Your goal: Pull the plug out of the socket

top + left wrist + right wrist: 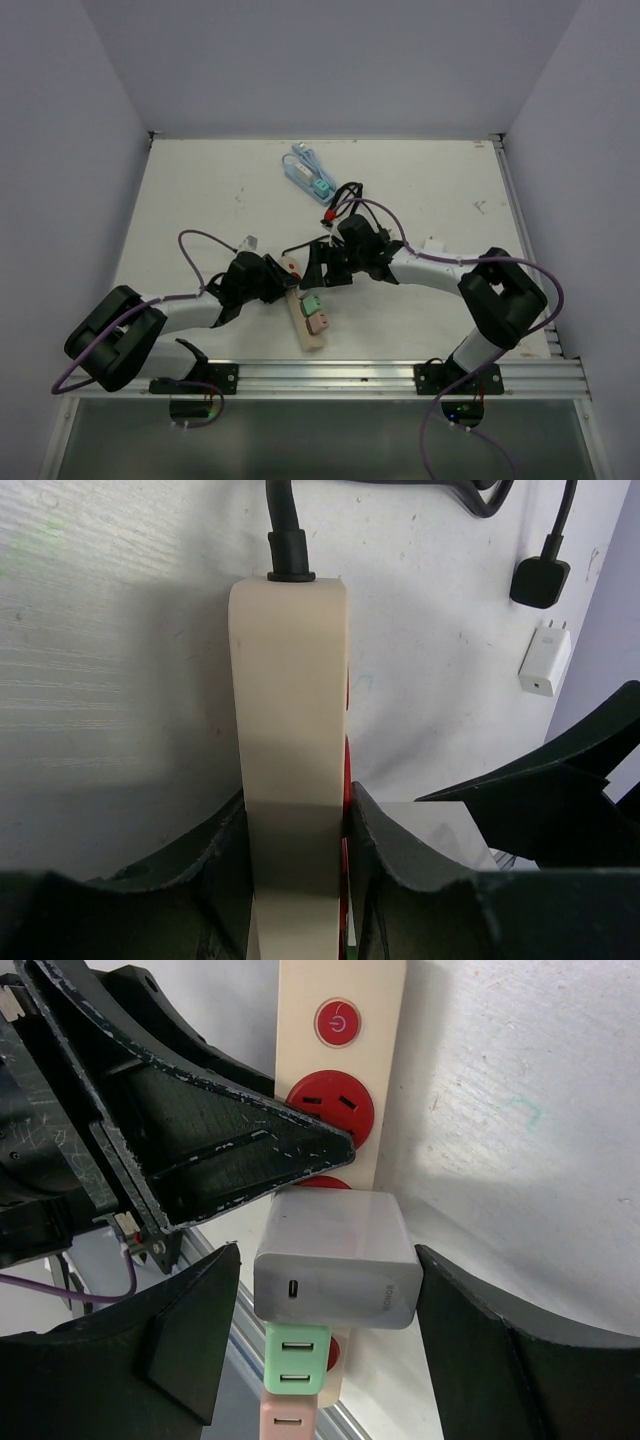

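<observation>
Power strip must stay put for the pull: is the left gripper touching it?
Touching. In the left wrist view the left gripper clamps the power strip, a finger pressed against each side, no gap.

White scuffed surface [200,190]. Far side: white rectangular adapter block [298,172], coiled light-blue cable [305,153] at its far end, teal plastic plug [322,187] touching its near end. Small white two-pin wall charger [545,658] lies flat, apart.

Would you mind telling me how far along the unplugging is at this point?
Done: the left pincer clamps the power strip by its sides. In hand: the right pincer straddles the white charger, jaws open, not visibly squeezing it. Left: closing on it and pulling it out; it still looks seated in the strip.
</observation>
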Robot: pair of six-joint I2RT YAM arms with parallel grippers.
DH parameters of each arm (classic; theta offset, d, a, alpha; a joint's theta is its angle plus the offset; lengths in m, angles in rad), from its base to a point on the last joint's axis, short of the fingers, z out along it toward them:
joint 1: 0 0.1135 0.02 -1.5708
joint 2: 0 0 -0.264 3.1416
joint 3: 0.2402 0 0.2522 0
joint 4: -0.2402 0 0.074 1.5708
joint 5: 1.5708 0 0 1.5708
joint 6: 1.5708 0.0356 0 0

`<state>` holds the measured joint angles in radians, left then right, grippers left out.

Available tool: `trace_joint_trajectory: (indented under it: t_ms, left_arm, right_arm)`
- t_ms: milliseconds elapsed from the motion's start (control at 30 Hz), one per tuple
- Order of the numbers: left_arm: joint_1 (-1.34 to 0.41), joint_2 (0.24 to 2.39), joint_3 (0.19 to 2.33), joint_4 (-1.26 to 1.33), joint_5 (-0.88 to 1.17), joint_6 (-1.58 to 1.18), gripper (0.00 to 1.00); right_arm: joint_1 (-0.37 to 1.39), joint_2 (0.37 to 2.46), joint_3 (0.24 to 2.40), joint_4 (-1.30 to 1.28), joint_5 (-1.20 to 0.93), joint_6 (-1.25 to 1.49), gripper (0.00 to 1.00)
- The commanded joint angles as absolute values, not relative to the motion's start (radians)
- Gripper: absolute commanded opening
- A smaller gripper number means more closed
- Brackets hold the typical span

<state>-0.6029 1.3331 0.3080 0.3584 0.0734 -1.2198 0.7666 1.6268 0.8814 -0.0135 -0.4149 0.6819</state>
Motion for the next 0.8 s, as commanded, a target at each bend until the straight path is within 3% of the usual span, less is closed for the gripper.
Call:
trace_joint_trajectory:
  t_ms: [0,133,233,367,400,467,767]
  left_arm:
    - [-0.615,1.336,0.281,0.334,0.037,-1.209,0.00]
    - [-0.617,1.330,0.279,0.336,0.032,-1.209,0.00]
    - [-0.618,1.331,0.275,0.339,0.029,-1.210,0.00]
    - [-0.618,1.330,0.273,0.339,0.025,-1.210,0.00]
    - [-0.618,1.328,0.268,0.336,0.023,-1.212,0.00]
    - [-0.618,1.324,0.259,0.328,0.020,-1.226,0.00]
    - [-0.611,1.309,0.227,0.301,0.005,-1.252,0.00]
  right_arm:
    - [0.776,1.644,0.900,0.034,-0.446,0.710,0.73]
    - [0.778,1.652,0.902,0.038,-0.436,0.710,0.71]
    - [0.778,1.658,0.905,0.038,-0.434,0.712,0.61]
    - [0.778,1.655,0.897,0.043,-0.423,0.709,0.32]
    - [0.778,1.654,0.893,0.043,-0.417,0.707,0.18]
    - [0.778,1.649,0.887,0.034,-0.411,0.700,0.02]
    - [0.746,1.609,0.828,0.071,-0.420,0.718,0.00]
